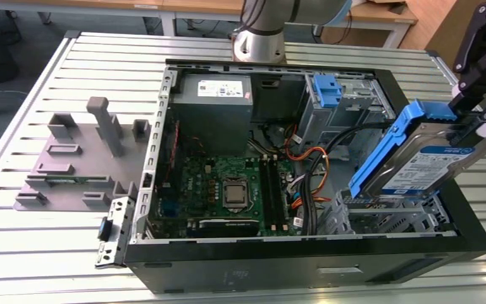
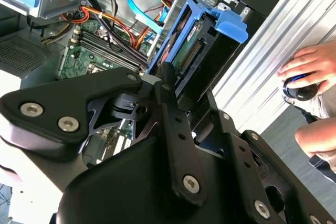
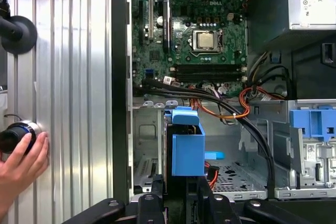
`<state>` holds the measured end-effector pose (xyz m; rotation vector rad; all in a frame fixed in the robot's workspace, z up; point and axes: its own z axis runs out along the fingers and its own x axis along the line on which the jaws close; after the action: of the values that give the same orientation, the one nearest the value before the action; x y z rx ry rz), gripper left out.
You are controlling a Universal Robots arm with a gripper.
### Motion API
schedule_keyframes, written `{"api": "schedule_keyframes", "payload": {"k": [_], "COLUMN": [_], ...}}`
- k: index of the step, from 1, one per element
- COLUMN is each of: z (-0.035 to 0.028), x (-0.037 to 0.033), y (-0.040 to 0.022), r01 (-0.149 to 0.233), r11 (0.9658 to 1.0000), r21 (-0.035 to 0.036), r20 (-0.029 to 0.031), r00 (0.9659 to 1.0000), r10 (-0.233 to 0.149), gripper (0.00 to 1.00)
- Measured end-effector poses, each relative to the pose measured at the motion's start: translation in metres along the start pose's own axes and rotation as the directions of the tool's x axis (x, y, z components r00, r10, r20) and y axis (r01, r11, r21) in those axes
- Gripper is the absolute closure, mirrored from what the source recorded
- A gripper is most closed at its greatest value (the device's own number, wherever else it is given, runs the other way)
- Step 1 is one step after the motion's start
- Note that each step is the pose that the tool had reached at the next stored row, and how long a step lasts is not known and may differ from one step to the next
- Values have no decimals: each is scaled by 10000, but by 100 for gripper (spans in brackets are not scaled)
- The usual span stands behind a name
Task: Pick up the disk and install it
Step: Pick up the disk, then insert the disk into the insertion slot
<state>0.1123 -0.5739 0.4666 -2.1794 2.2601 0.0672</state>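
Black two-fingered gripper (image 1: 473, 128) on the arm: jaws closed across the upper end of the flat rectangular metal disk (image 1: 416, 170), which has a white-and-blue label and is framed by a blue plastic bracket (image 1: 386, 149). The disk is off the table and tilted. Its lower end is just over the perforated grey metal drive cage (image 1: 391, 218) in the corner of the case at the exterior view's right. Whether it touches the cage cannot be told. In the second wrist view the disk (image 2: 197, 51) extends away from the black fingers (image 2: 169, 93) clamped on it. Large black computer case (image 1: 311, 266), side panel off, lying flat on the ribbed aluminium table (image 1: 49, 253). Contents of the case:
- green motherboard (image 1: 226, 190) with a square processor socket
- grey power-supply box (image 1: 213, 95) with a white label
- tall blue plastic latch piece (image 1: 328, 92)
- bundle of black and orange cables (image 1: 311, 168)

Grey moulded fixture block (image 1: 83, 158) on the table, just beside the case at the exterior view's left. A person's hand (image 3: 21, 163) rests on a small round black device (image 3: 16, 136) on the table, apart from the case.
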Motion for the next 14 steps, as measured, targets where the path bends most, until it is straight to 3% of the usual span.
{"api": "schedule_keyframes", "payload": {"k": [4, 14], "z": [47, 76], "x": [2, 2], "y": [-1, -2], "r01": [0, 1], "r11": [10000, 10000], "r21": [0, 0], "r20": [1, 2], "r00": [10000, 10000], "r10": [0, -1], "gripper": [65, 65]}}
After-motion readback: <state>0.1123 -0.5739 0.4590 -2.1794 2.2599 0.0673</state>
